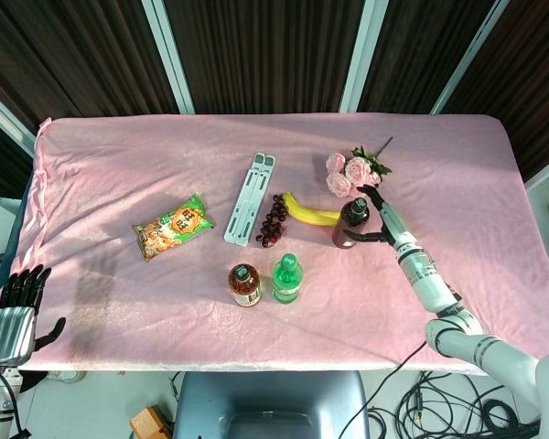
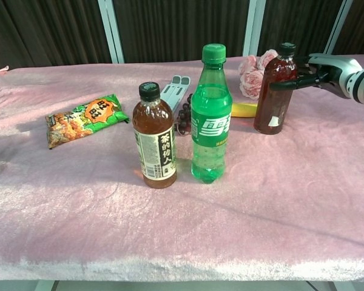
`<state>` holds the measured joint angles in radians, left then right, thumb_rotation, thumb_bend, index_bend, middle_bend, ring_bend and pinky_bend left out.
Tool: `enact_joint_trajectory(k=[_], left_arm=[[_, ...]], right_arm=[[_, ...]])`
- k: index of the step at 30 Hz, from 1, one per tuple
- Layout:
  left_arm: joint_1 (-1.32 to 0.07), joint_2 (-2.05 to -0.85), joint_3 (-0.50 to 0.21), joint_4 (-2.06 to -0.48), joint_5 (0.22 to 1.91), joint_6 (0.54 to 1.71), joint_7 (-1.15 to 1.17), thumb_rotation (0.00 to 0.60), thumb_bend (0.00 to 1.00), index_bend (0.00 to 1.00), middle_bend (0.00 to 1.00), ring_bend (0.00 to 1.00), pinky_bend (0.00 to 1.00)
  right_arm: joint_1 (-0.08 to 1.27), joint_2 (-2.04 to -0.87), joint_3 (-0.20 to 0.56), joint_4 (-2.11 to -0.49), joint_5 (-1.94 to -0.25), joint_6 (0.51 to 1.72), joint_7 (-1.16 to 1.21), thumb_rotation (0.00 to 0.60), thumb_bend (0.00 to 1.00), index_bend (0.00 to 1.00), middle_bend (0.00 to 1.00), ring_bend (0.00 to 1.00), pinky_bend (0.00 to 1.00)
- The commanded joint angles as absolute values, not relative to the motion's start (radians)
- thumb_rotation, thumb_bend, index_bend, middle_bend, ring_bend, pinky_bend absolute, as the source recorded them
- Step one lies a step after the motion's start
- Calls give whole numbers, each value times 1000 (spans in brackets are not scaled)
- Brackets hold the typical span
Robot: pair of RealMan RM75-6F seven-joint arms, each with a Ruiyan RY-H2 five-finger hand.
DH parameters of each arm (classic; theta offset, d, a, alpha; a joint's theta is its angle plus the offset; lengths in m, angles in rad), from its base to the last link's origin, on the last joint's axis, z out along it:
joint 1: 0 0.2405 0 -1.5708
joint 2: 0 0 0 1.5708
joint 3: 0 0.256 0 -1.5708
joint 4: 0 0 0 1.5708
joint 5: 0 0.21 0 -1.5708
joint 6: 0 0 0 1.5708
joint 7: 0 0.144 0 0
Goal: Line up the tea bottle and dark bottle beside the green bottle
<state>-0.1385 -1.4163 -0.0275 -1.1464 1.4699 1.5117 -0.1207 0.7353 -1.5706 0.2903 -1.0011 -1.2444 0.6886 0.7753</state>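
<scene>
The tea bottle [image 1: 244,284] [image 2: 155,142] stands upright near the table's front, just left of the green bottle [image 1: 286,280] [image 2: 210,121]. The dark bottle [image 1: 352,222] [image 2: 276,91] stands apart, further back and to the right, next to the banana. My right hand [image 1: 382,219] [image 2: 318,73] is at the dark bottle's right side, with spread fingers [image 2: 285,84] reaching round its upper part; no firm grip shows. My left hand [image 1: 14,311] hangs off the table's front left corner, fingers apart and holding nothing.
A green snack bag [image 1: 173,226] [image 2: 82,118] lies at the left. Behind the bottles lie a white stand [image 1: 250,198], grapes [image 1: 273,219], a banana [image 1: 309,213] and pink roses [image 1: 352,174]. A pink cloth [image 1: 119,155] covers the table.
</scene>
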Motion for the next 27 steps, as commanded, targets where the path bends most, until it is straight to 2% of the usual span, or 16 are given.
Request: enact_joint_trajectory(k=[1,5,14,20,27], left_arm=[[-139,-1415,-26,-1145,1476,1506,-127,600,284,0,37,0,0],[-139,-1415,-25,-1142,1479,1496,-130,600,285,0,35,0,0],[-136,-1413,-32,-1150,1478,1487,-123,600,286,0,34,0,0],[-130,-1409,-38,-1152,1478,1495,-132,600,285,0,33,0,0],[-127,-1409,-43,-1153,1482,1498,-128,600,285,0,33,0,0]], right_arm=[[736,-1605,310,-983,-1208,724,722,600,262,533,275,171,297],[735,-1615,310,-979,-1198,749,658,600,296,749,436,349,483],[716,-1621,323,-1006,-1204,831,605,600,365,948,587,535,665],[637,-1535,250,-1184,-1325,969,588,600,377,996,627,572,707],[557,-1407,149,-1410,-1410,1029,517,600,377,996,631,574,710]])
